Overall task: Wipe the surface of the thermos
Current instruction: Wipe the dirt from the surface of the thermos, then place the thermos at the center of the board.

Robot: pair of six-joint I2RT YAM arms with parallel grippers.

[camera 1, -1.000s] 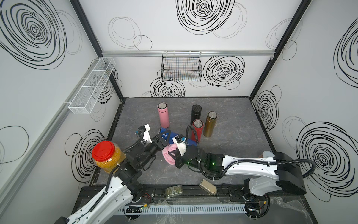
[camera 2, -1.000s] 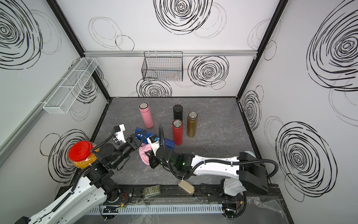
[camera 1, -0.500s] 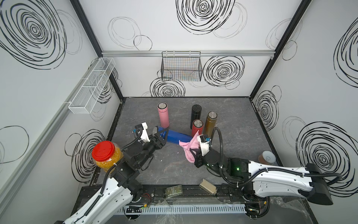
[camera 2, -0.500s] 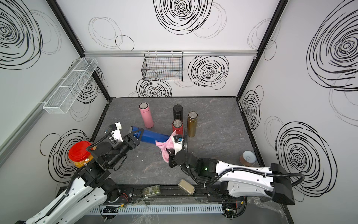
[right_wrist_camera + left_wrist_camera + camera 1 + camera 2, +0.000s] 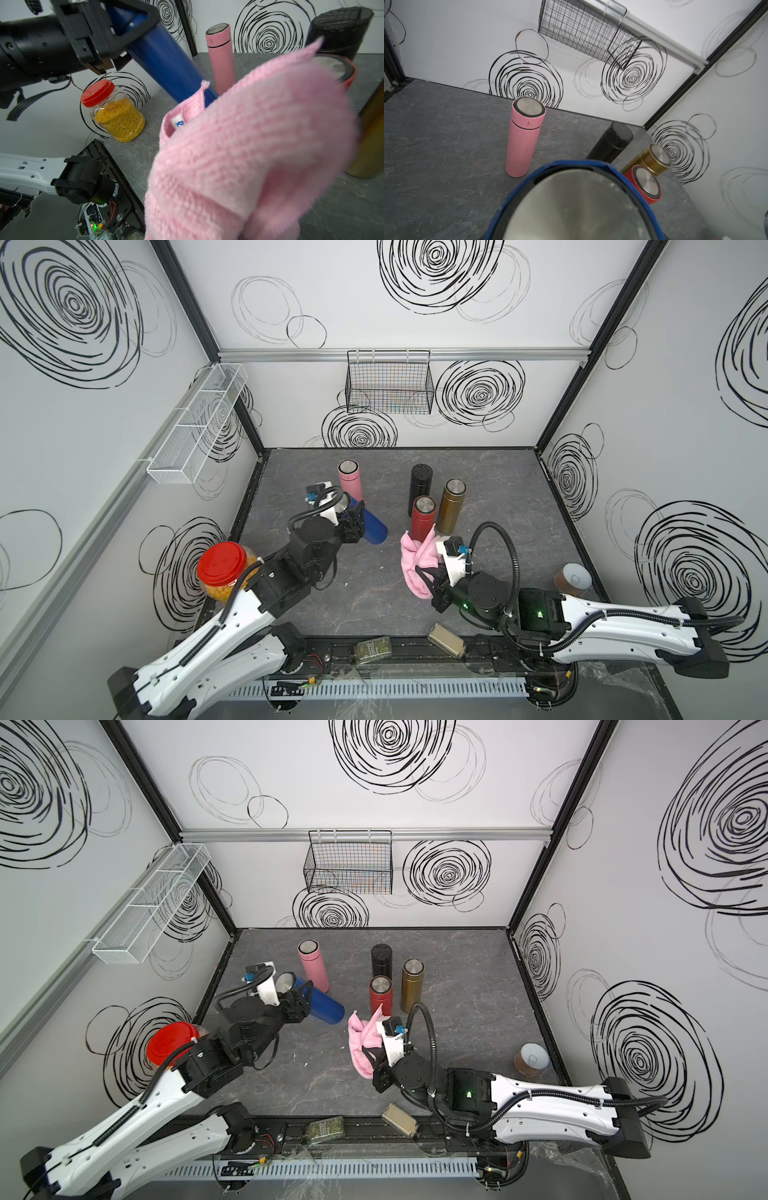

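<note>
left fingers (image 5: 356, 519) are clamping the tilted blue thermos (image 5: 375, 527) near its cap; right fingers (image 5: 428, 578) are pinching the pink cloth (image 5: 417, 558).

In the right wrist view you'll find the pink cloth (image 5: 249, 145) blurred and filling most of the frame, so the fingers of the right gripper (image 5: 428, 576) are buried out of sight there. The cloth covers most of the red thermos (image 5: 352, 75), and the frame edge cuts off the gold thermos (image 5: 372, 135). In the left wrist view the blue thermos (image 5: 577, 207) shows you only a blurred, cropped cap; its body is hidden.
</note>
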